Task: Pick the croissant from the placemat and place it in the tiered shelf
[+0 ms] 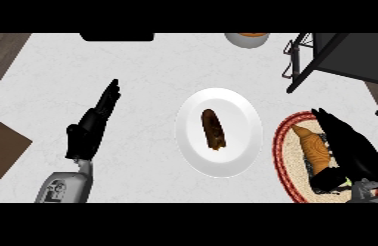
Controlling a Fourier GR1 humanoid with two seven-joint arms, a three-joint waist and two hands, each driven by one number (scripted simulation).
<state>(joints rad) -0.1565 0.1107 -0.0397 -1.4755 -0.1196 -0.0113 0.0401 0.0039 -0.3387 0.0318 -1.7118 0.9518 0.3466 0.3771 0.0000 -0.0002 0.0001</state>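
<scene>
The golden croissant point(313, 149) lies on a round, red-rimmed placemat point(281, 140) at the right edge of the counter. My right hand point(353, 149) hovers over the mat, its straight fingers running along the croissant's right side and its thumb point(330, 181) covering the pastry's near end; the hand is open. The black tiered shelf point(328, 55) stands at the far right corner. My left hand point(92, 125) rests open at the left, fingers pointing away, holding nothing.
A white plate point(240, 162) in the middle carries a dark brown pastry point(212, 130). A bowl point(247, 39) and a flat black object point(118, 36) sit at the far edge. The counter's left edge drops to a wooden floor.
</scene>
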